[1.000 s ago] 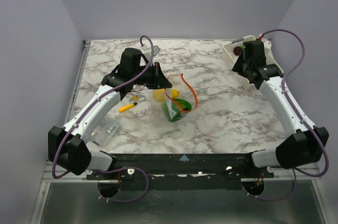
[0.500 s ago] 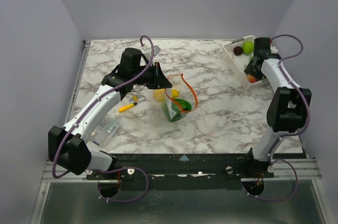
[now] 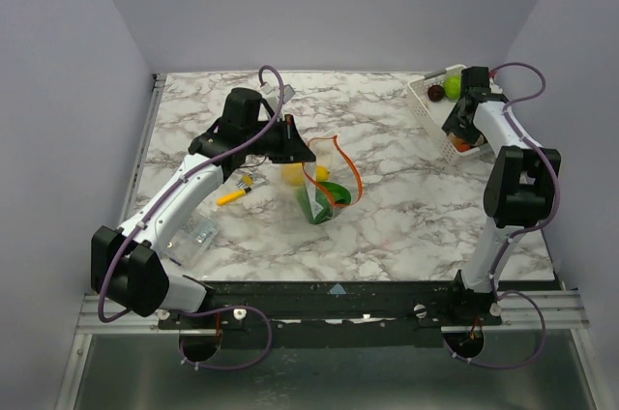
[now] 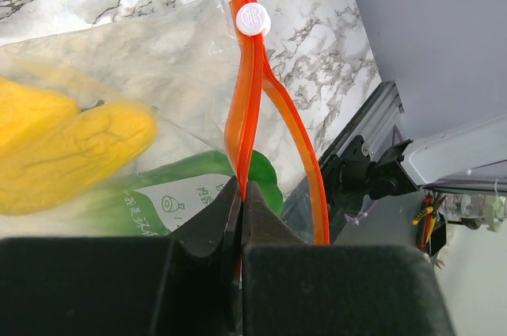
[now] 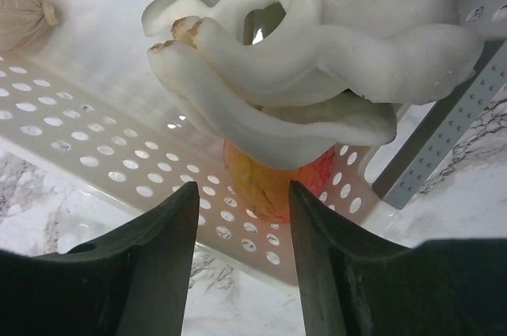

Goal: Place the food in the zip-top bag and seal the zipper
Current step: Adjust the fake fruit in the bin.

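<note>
The clear zip-top bag [image 3: 324,188] stands open mid-table with yellow and green food inside; in the left wrist view the yellow food [image 4: 63,154] and a green packet [image 4: 182,197] show through the plastic. My left gripper [image 3: 295,144] [image 4: 240,193] is shut on the bag's red-orange zipper [image 4: 247,106], holding the mouth up; its white slider [image 4: 253,18] is at the far end. My right gripper [image 3: 462,128] [image 5: 242,197] is open over the white basket [image 3: 430,110], its fingers either side of an orange fruit [image 5: 273,185] lying under a white toy vegetable [image 5: 317,59].
The basket also holds a green fruit [image 3: 453,87] and a dark purple one [image 3: 435,93], with a beige piece [image 5: 24,11] in the right wrist view. A yellow-orange marker [image 3: 234,195] and a small flat clear packet [image 3: 200,233] lie left of the bag.
My right arm has folded back and its gripper has come down over the near end of the basket. My left gripper still holds the zipper in the same place.
</note>
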